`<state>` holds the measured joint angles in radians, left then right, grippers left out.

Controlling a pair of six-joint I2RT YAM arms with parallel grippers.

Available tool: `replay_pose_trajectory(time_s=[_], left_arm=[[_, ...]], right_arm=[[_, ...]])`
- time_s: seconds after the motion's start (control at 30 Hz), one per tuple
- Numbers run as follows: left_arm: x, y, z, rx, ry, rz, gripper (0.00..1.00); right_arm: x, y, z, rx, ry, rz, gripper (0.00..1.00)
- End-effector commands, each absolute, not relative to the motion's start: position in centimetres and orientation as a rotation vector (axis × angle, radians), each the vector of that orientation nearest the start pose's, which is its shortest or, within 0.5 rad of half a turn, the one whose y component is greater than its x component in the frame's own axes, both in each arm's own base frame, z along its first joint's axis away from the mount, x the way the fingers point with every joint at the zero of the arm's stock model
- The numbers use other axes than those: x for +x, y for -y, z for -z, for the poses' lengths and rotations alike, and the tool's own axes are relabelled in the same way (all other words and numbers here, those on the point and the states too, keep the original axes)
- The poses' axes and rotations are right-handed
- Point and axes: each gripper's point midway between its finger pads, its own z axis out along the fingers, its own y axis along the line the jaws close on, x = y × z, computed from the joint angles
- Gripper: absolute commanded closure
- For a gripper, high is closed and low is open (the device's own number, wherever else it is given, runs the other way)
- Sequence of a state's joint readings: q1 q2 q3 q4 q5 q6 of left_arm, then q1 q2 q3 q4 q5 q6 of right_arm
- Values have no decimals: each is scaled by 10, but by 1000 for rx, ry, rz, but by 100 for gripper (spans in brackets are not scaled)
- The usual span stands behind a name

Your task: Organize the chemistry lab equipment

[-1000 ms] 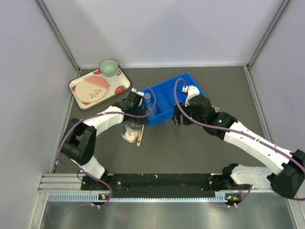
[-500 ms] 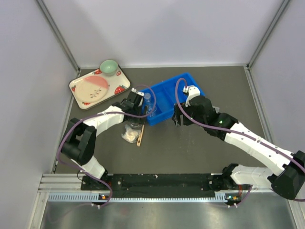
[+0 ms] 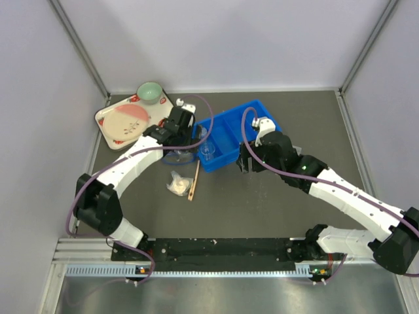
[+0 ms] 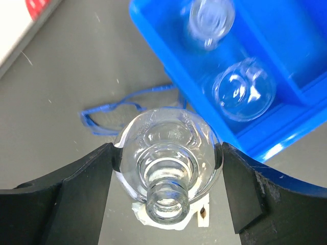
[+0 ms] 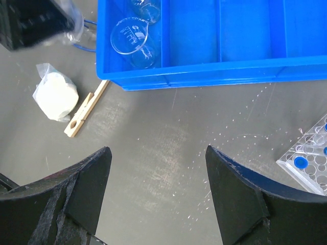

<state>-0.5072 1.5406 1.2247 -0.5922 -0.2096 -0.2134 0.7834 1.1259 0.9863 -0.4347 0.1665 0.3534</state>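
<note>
My left gripper is shut on the round body of a clear glass flask and holds it above the table, neck toward the camera, just left of the blue bin. The bin's near-left compartment holds two clear glass vessels; they also show in the right wrist view. My right gripper is open and empty, high over bare table in front of the bin. A clear test tube rack with blue caps stands at the right.
A white pad in a plastic bag and a wooden clothespin lie in front of the bin's left end. A blue cord loop lies on the table under the flask. A strawberry tray with a plate and a green bowl sits at the back left.
My left gripper has risen and moved back-left, lifting the flask off the table by the bag. The right arm has barely moved.
</note>
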Motion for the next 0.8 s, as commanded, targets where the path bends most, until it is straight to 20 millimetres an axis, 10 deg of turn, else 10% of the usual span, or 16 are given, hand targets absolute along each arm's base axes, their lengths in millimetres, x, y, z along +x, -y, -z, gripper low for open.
replay_pose_trajectory(time_s=[0.0, 0.47, 0.77], left_arm=[[369, 167, -214, 270, -2258, 80, 92], [449, 237, -283, 577, -2075, 200, 93], [472, 293, -256, 806, -2028, 389, 94]], right_arm=[[254, -238, -231, -353, -2077, -536, 25], [236, -216, -241, -325, -2060, -541, 25], [219, -207, -240, -335, -2078, -565, 25]])
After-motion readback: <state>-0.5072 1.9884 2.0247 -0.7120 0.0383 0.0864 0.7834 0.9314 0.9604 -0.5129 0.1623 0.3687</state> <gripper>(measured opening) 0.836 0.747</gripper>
